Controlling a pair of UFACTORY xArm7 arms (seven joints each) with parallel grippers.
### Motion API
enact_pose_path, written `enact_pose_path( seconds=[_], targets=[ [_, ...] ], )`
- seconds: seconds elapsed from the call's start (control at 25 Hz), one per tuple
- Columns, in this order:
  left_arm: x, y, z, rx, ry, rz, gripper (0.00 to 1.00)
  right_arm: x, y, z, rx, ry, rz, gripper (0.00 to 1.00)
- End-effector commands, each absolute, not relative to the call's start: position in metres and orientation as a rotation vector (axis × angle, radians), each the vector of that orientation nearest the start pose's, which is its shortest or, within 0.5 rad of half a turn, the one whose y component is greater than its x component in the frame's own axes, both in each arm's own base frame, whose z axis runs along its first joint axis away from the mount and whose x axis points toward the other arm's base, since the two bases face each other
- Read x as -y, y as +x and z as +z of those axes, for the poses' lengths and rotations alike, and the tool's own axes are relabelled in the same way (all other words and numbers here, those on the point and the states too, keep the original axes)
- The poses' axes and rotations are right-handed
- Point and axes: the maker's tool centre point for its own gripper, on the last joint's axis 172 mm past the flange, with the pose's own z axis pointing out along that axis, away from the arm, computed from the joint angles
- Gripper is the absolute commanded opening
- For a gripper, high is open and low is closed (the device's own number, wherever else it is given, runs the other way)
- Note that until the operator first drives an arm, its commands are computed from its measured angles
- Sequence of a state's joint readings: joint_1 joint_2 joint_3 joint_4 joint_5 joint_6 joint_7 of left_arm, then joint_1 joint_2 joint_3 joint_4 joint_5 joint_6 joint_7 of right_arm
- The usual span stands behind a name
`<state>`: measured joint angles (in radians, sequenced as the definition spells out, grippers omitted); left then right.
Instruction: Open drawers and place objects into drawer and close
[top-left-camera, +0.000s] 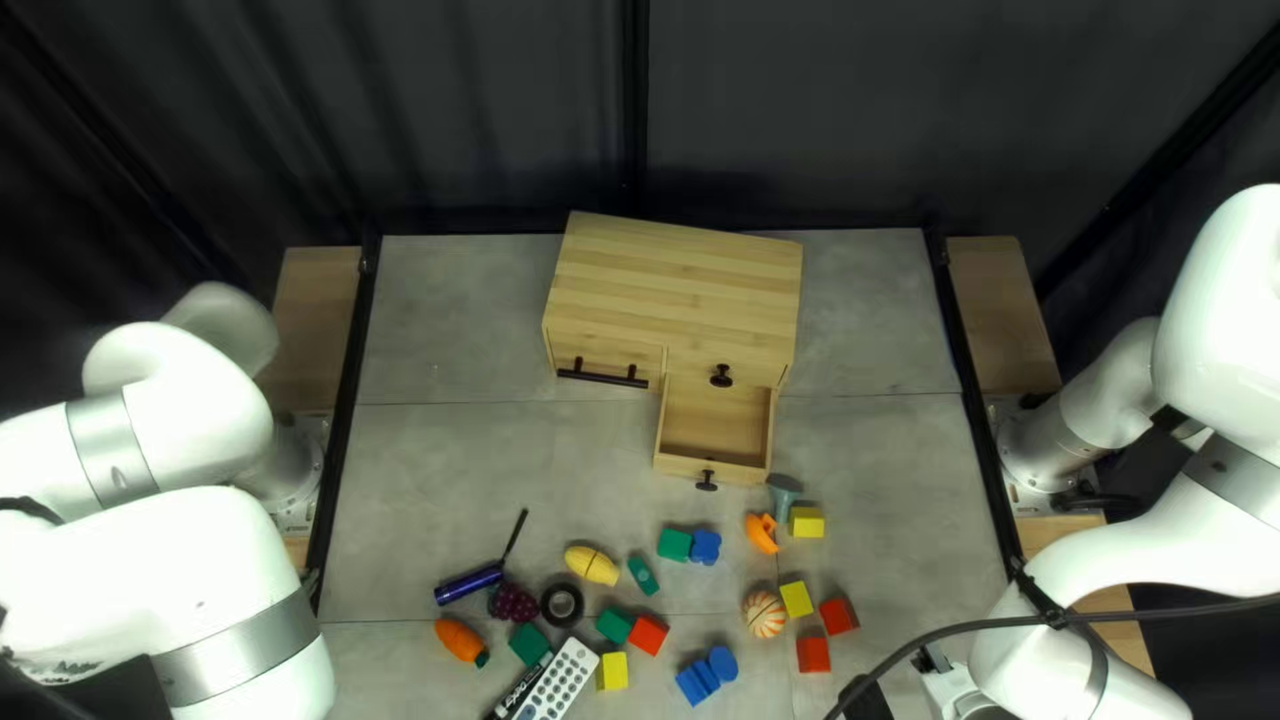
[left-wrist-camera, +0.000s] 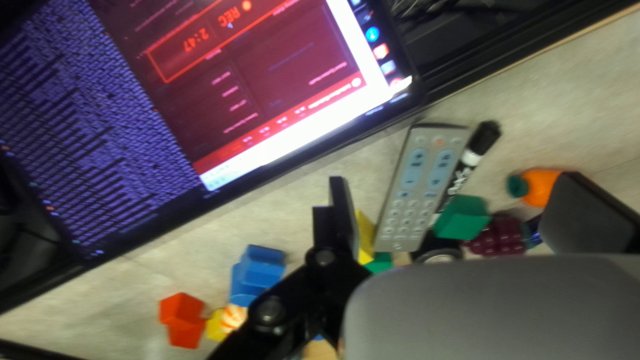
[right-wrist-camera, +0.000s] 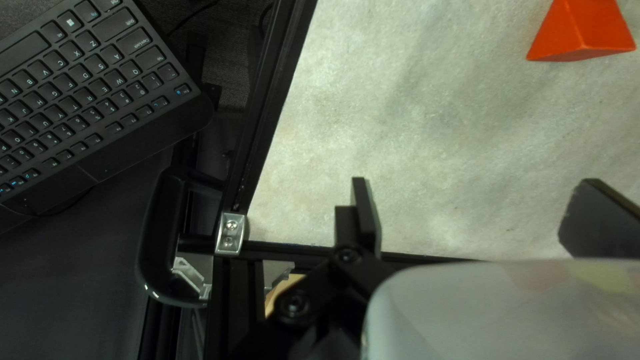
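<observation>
Grip remote (top-left-camera: 558,682) across its narrow width at mid-length, prob. light, stiff & slightly slick, lying on counter (top-left-camera: 440,460) at 7 o'clock from pulled-out drawer (top-left-camera: 740,474) in top left view, w/ L hand (left-wrist-camera: 453,178) & R hand (right-wrist-camera: 475,180) spread apart, empty.

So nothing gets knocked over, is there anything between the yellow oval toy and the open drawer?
Nothing visible stands between the yellow oval toy and the open drawer; only its own front wall likely needs clearing.
</observation>
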<state>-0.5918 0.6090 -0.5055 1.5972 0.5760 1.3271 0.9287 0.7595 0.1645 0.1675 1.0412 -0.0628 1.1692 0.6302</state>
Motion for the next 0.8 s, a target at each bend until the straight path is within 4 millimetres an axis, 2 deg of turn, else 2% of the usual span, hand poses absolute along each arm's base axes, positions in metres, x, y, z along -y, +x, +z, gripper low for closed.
enact_pose_path(
  seconds=[0.04,0.48,0.8],
  targets=[
    [0.405,0.374,0.100,-2.539,-1.307,0.336,1.00,-0.320,0.253,0.109,0.553,-3.303,0.316,1.00],
    [0.360,0.385,0.085,-2.499,-1.337,0.330,1.00,-0.320,0.253,0.109,0.553,-3.303,0.316,1.00],
    [0.343,0.392,0.054,-2.505,-1.329,0.339,1.00,-0.320,0.253,0.109,0.553,-3.303,0.316,1.00]
  ],
)
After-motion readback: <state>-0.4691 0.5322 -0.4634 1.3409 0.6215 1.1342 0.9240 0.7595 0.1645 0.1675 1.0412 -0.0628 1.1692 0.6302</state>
